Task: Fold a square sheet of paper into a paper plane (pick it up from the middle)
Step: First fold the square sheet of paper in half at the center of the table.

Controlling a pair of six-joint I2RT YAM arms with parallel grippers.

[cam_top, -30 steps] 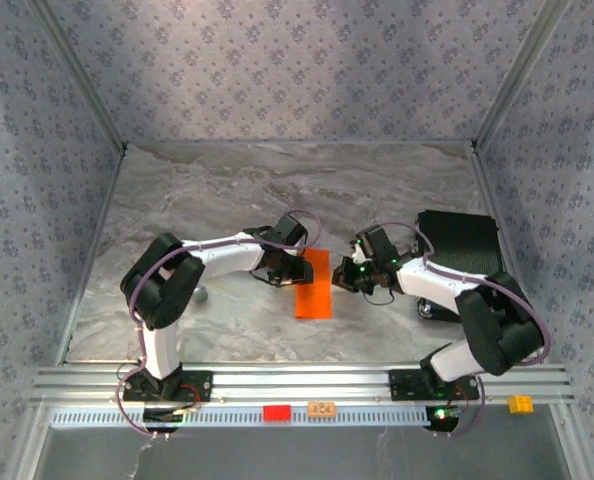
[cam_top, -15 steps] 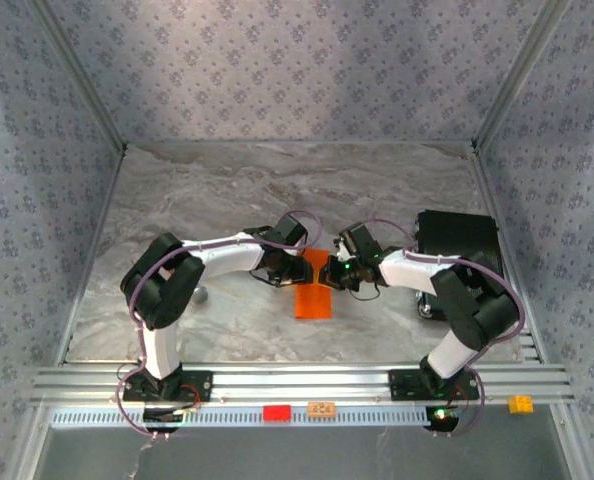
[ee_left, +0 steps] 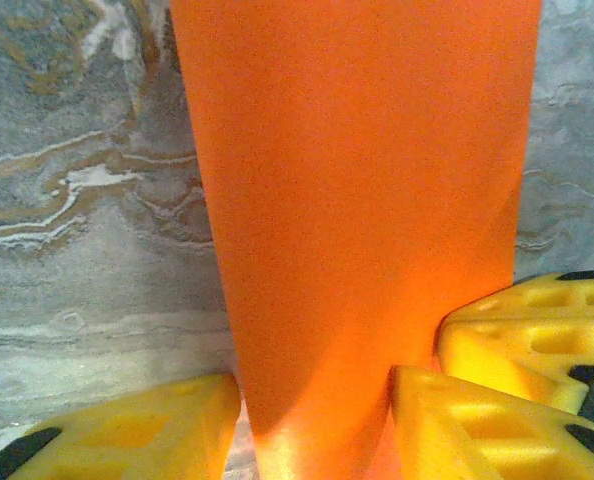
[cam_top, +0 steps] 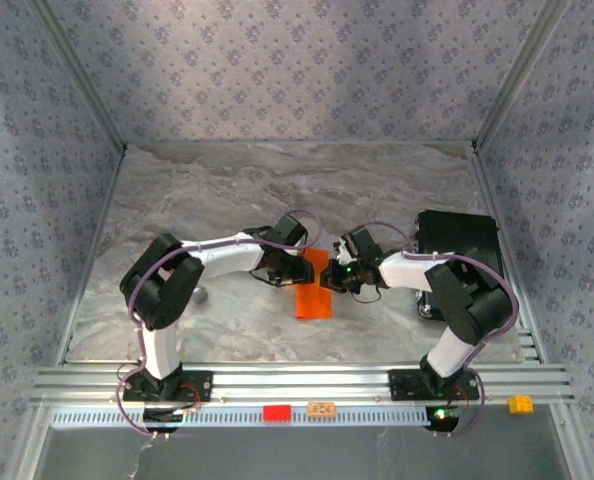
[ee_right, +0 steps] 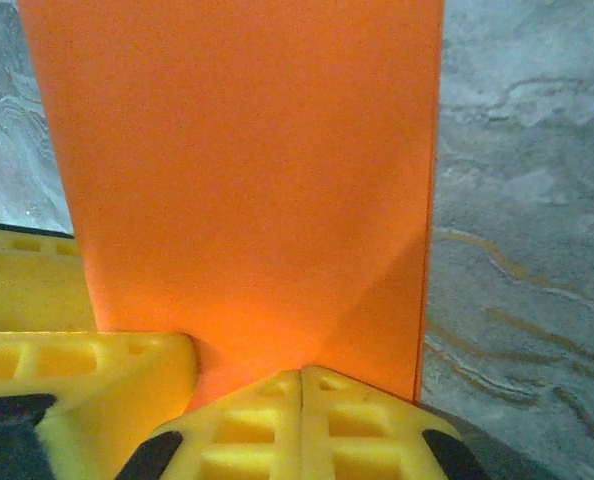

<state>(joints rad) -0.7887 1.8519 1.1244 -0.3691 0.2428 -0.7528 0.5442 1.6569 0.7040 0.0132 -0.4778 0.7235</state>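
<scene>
While both arms are leaning in over the middle of the marble-patterned table (cam_top: 227, 190), the square sheet of paper (cam_top: 313, 298) is lying flat there, showing as a long orange rectangle rather than a square.

The left gripper (cam_top: 297, 269) is sitting at the far left part of the sheet. The right gripper (cam_top: 328, 278) is facing it from the opposite side, the two just beside each other.

Left wrist view: the yellow fingers (ee_left: 127, 435) are standing apart, with the orange strip running between them. The right-hand one is overlapping the sheet's edge. Whether they are pressing down, I cannot tell.

Right wrist view: the right fingertips are pressing together, seam closed, and the tip is sitting on the sheet's near end. Whether a layer is caught between them, I cannot tell.

A black rectangular object (cam_top: 459, 245) is sitting on the table, well to the right.
</scene>
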